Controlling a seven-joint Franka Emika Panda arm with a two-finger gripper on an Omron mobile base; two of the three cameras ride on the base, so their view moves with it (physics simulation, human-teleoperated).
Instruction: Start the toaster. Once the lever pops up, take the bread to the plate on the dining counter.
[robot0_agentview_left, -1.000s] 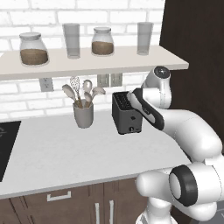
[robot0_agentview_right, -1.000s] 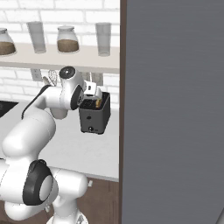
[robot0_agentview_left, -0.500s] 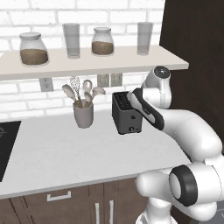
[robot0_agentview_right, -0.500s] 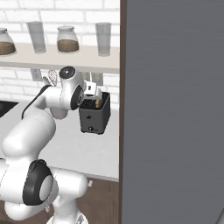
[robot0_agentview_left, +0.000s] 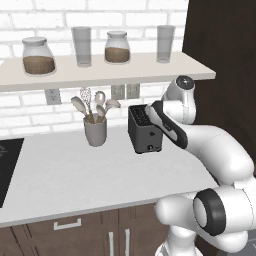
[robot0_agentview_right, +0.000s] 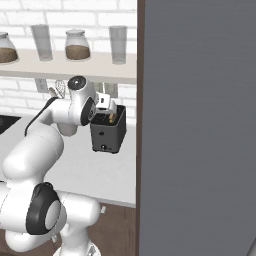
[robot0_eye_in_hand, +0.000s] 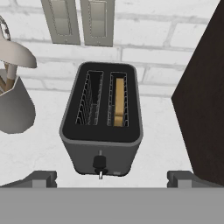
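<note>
Gripper (robot0_eye_in_hand: 106, 178) spread full wide, holding nothing, fingertips (robot0_eye_in_hand: 40, 178) either side of view bottom, hovering just above and in front of the toaster (robot0_eye_in_hand: 101, 120)

Toaster dark and boxy, sitting on the wall counter (robot0_agentview_left: 75, 172) just beside the dark cabinet panel (robot0_eye_in_hand: 205, 100), utensil crock (robot0_agentview_left: 95, 131) near on its other side. Small lever/knob (robot0_eye_in_hand: 100, 164) low on front face, apparently up – start step judged not yet done. Likely stiff spring travel; push straight down with one fingertip, not a pinch. Light body, may skid on the smooth top if pushed off-axis

Bread (robot0_eye_in_hand: 118, 101) on edge in right-hand slot, sunk below the rim, left slot empty. Thin, light, rigid-ish but crumbly; only the top edge reachable. Pinch across flat faces once popped up, moderate squeeze, lift straight up to avoid snagging slot wires

Outlet plates (robot0_eye_in_hand: 81, 19) on brick wall behind. Shelf (robot0_agentview_left: 105, 70) with jars and glasses overhead – limited headroom for the lift
</note>
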